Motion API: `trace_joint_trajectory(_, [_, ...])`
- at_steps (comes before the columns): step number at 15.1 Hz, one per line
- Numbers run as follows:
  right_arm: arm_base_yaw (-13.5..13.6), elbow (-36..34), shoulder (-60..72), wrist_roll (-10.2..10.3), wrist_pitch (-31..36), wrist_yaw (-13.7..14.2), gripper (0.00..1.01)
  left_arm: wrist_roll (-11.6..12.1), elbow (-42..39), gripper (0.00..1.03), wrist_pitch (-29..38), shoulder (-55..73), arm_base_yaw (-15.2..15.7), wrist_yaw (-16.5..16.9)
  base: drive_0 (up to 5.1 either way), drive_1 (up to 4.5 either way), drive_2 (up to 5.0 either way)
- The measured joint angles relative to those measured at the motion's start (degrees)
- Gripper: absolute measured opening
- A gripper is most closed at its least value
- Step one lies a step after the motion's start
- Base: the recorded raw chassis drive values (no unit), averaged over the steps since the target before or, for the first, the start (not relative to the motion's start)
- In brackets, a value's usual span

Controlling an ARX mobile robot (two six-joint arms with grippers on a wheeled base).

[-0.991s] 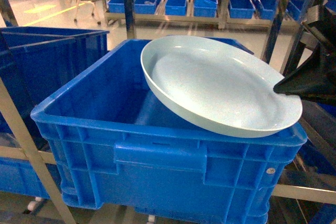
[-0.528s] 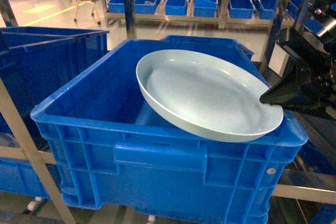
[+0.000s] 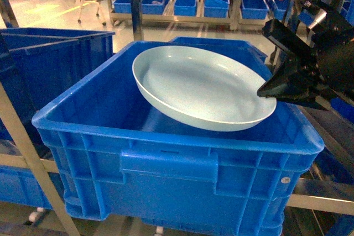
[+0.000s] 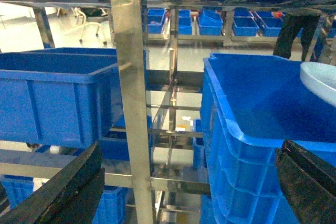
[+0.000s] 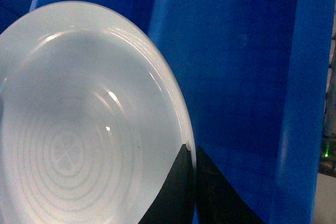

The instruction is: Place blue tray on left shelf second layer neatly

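- A large dark-blue crate point(image 3: 166, 153) is seen nearest the head camera, seated on the left shelf second layer point(image 3: 326, 203), whose silver rails show under and beside it.
- The blue tray point(image 3: 199, 87) is held tilted over the crate's open top, toward its right rear; whether it touches the crate's rim cannot be told.
- The tray's right edge is pinched by the right hand point(image 3: 268, 89), its two black fingers point(image 5: 181, 192) closed thinly over the rim in the wrist view, where faint concentric rings show inside the tray.
- Left of the crate, a second dark-blue crate point(image 3: 50, 70) is partly cut off by the frame edge and by a steel upright point(image 4: 131, 93).
- The left hand point(image 4: 184, 182) is spread wide and empty; only its dark finger tips are seen at the lower corners of its wrist view.
- Beyond the crate, a farther rack of small blue bins point(image 3: 185, 4) is seen; their contents cannot be made out.
- No readable writing is visible.
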Motion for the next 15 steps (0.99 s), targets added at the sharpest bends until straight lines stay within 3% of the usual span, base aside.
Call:
trace_joint_trajectory(2, [0.3,-0.2,0.0,0.0,0.9,0.5,0.02,0.0,0.0,0.98,0.0,0.0,0.0,0.0,0.0,0.00,0.0])
trace_joint_trajectory(3, [0.3,-0.5,-0.1,0.0,1.7,0.5,0.09,0.0,0.0,0.98,0.0,0.0,0.0,0.0,0.0,0.00,0.0])
trace_joint_trajectory(5, [0.4,-1.9,-1.0,0.2,2.8,0.2,0.34,0.0,0.0,0.98,0.0,0.0,0.0,0.0,0.0,0.00,0.0])
trace_joint_trajectory(8, [0.7,-3.3,-1.9,0.2,3.9,0.2,0.58,0.0,0.0,0.98,0.0,0.0,0.0,0.0,0.0,0.00,0.0])
trace_joint_trajectory(9, [1.2,-4.7,-2.8,0.2,5.1,0.2,0.71,0.0,0.0,0.98,0.0,0.0,0.0,0.0,0.0,0.00,0.0])
trace_joint_trajectory(11, [3.0,-8.3,-6.9,-1.2,9.0,1.8,0.95,0.0,0.0,0.98,0.0,0.0,0.0,0.0,0.0,0.00,0.0])
trace_joint_trajectory(12, [3.9,-10.5,-9.7,-2.0,10.3,2.5,0.99,0.0,0.0,0.98,0.0,0.0,0.0,0.0,0.0,0.00,0.0])
trace_joint_trajectory(15, [5.8,-15.0,-15.1,-5.1,12.6,4.7,0.98,0.0,0.0,0.98,0.0,0.0,0.0,0.0,0.0,0.00,0.0])
